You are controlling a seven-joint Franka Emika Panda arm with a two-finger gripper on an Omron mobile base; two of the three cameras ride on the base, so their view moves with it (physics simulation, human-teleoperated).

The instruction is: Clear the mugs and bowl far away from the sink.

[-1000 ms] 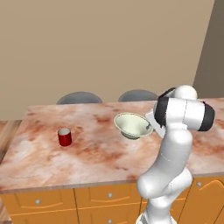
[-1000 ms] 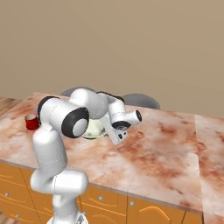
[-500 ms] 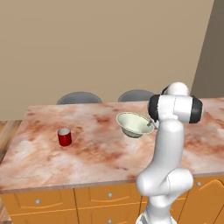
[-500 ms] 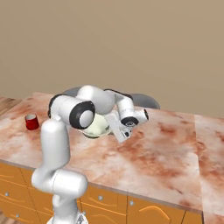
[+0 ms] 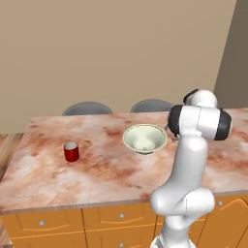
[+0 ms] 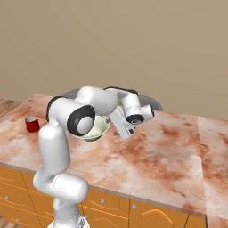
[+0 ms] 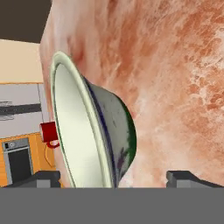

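The cream-white bowl (image 5: 144,139) with its greenish outside sits on the marbled counter (image 5: 106,169), right of the middle. My gripper (image 6: 121,132) hangs at the bowl's right rim, open. In the hand view its fingertips (image 7: 43,177) stand wide apart, with the bowl's rim (image 7: 83,131) between them and touching neither. The bowl (image 6: 99,128) is partly hidden behind my arm in the right base view. A glossy red mug (image 5: 71,151) stands upright far to the left on the counter, also seen as the red mug (image 6: 31,124) and the red mug (image 7: 50,131). The sink is out of view.
Two grey round stools (image 5: 87,107) stand behind the counter's far edge. Orange wooden cabinet fronts (image 5: 72,223) run below the near edge. Bare counter (image 6: 169,151) stretches to the right of the bowl.
The jaws have gone from shut on the bowl's rim to wide open, letting the bowl go. The bowl has stayed at about the same spot; the arm's upper part has swung.
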